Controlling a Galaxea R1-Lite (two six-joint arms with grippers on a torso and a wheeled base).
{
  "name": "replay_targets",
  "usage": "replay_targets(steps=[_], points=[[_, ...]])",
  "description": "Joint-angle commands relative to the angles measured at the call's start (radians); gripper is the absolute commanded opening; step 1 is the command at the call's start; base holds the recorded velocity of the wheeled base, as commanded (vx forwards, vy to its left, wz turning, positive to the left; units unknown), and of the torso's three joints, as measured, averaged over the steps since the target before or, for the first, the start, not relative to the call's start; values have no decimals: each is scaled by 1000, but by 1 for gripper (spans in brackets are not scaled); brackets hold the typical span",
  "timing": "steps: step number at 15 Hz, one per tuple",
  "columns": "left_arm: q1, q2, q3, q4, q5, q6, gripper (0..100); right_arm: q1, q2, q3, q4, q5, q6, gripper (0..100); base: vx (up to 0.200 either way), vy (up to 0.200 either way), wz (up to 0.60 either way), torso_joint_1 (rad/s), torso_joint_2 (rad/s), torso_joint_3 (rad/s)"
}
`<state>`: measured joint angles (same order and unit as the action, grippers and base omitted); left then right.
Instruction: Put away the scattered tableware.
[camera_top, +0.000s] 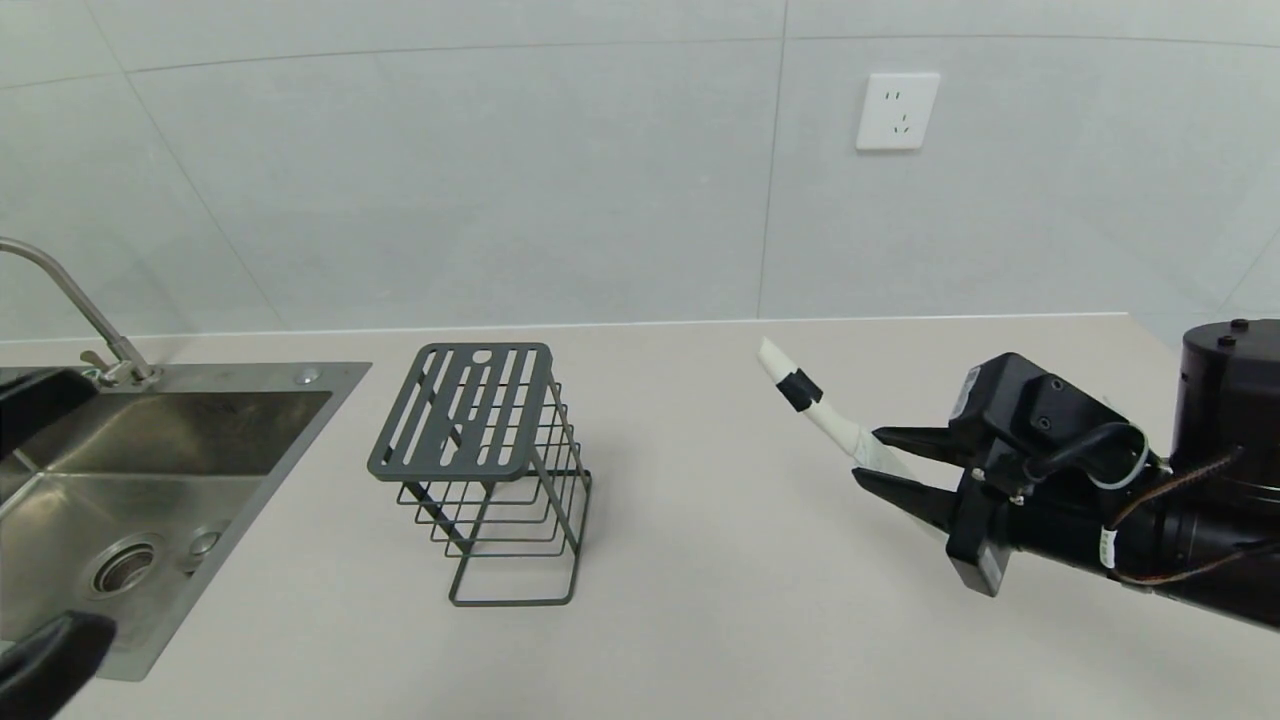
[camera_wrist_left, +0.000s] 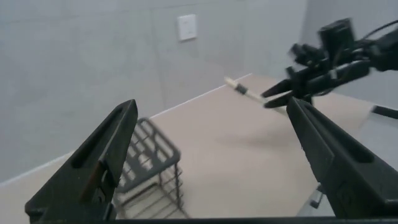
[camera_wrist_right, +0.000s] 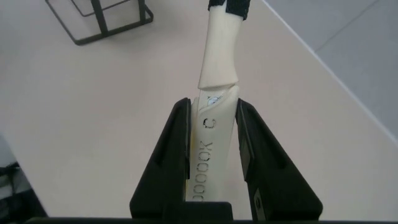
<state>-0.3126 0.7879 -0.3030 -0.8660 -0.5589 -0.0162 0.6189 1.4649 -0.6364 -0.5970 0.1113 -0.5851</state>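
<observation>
My right gripper (camera_top: 866, 455) is shut on a white utensil (camera_top: 820, 410) with a black band near its far end. It holds the utensil above the right part of the counter, pointing back and to the left. In the right wrist view the fingers (camera_wrist_right: 177, 143) clamp the utensil's (camera_wrist_right: 219, 56) wider, marked end. A dark wire rack (camera_top: 480, 470) with a slotted top stands mid-counter, well left of the utensil. My left gripper (camera_wrist_left: 210, 106) hangs open and holds nothing, over the sink (camera_top: 330, 400) at the far left. The left wrist view has the rack (camera_wrist_left: 146, 162) below and the right gripper (camera_wrist_left: 267, 98) beyond.
A steel sink with a drain and a faucet (camera_top: 70, 300) takes up the counter's left end. A tiled wall with a white socket (camera_top: 897, 110) runs behind. Bare counter lies between the rack and the right arm and in front of both.
</observation>
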Motion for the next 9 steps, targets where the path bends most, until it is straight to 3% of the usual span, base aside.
replay_targets(steps=[1, 5, 8, 9], points=[[-11, 160, 21, -87, -58, -1, 100, -24, 11, 1, -17, 24, -21, 0, 0, 0, 0, 0, 0, 0], [-11, 315, 19, -222, -133, -1, 100, -24, 22, 0, -53, 27, -18, 0, 0, 0, 0, 0, 0, 0], [-43, 534, 22, -522, -228, -1, 100, -24, -6, 3, -75, 27, -16, 0, 0, 0, 0, 0, 0, 0], [-43, 534, 22, -522, -228, -1, 100, -24, -6, 3, -75, 27, -16, 0, 0, 0, 0, 0, 0, 0]])
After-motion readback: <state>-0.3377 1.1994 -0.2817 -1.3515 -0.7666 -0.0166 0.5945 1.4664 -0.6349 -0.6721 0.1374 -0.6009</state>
